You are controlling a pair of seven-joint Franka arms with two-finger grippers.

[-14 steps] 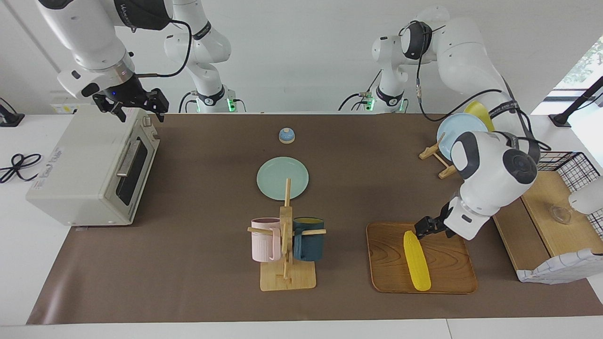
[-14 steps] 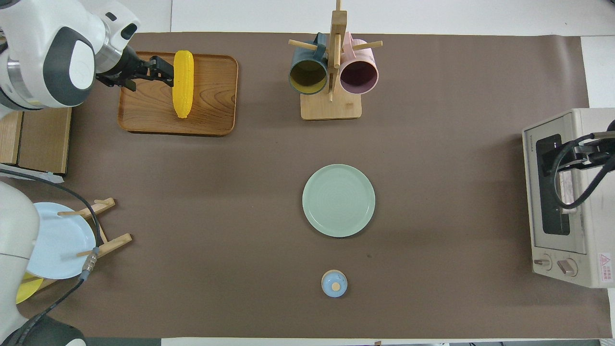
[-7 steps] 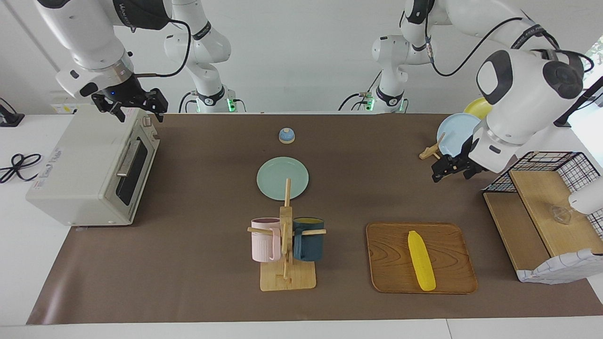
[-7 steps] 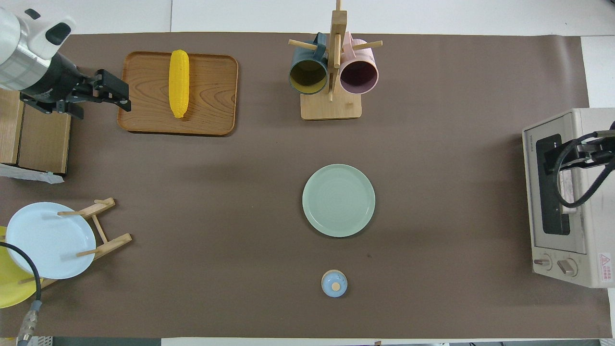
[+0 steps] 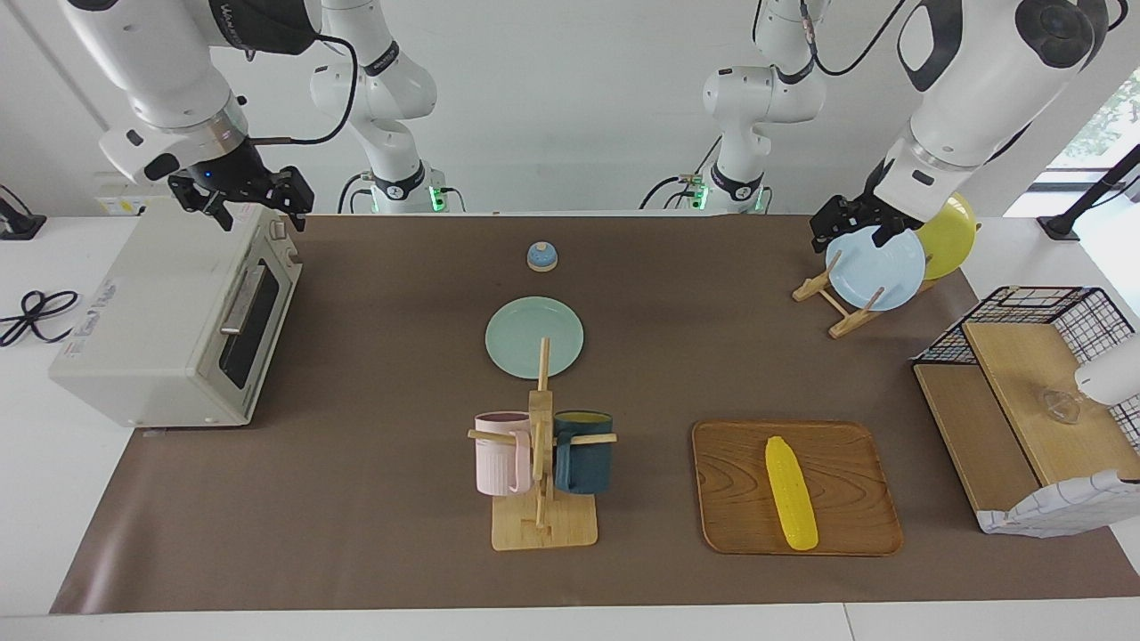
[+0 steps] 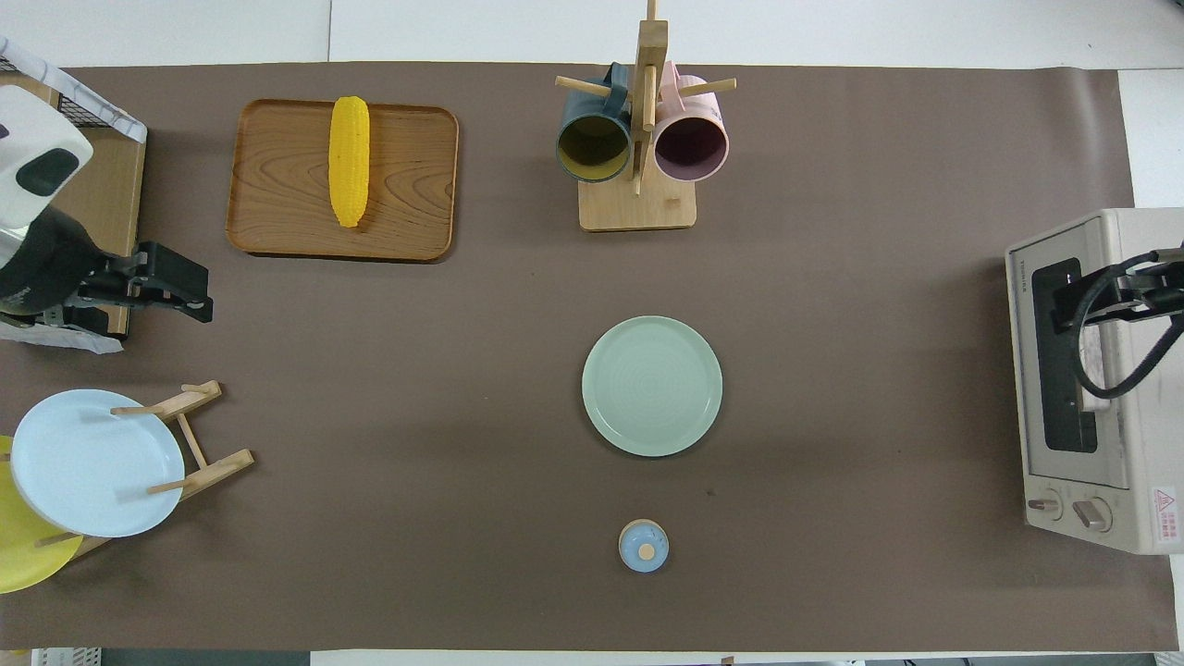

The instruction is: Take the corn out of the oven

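Observation:
The yellow corn [image 5: 791, 492] lies on a wooden tray [image 5: 846, 525], farther from the robots than the plate rack, toward the left arm's end; it also shows in the overhead view [image 6: 349, 162]. The off-white oven [image 5: 160, 329] stands at the right arm's end with its dark glass door shut, also seen in the overhead view [image 6: 1133, 518]. My left gripper [image 5: 848, 233] is open and empty, raised between the plate rack and the tray, well away from the corn; the overhead view [image 6: 199, 296] shows it too. My right gripper [image 5: 261, 218] is open and empty over the oven's top.
A mug tree [image 5: 541, 463] holds a pink and a dark blue mug. A green plate [image 5: 534, 336] and a small blue knob [image 5: 541, 256] lie mid-table. A rack [image 5: 837, 312] holds a light blue and a yellow plate. A wire basket with wooden shelves [image 5: 1024, 392] stands at the left arm's end.
My left gripper has lifted away from the corn on the tray and swung up toward the robots, short of the plate rack. The corn shifted slightly on the tray. The right arm barely moved.

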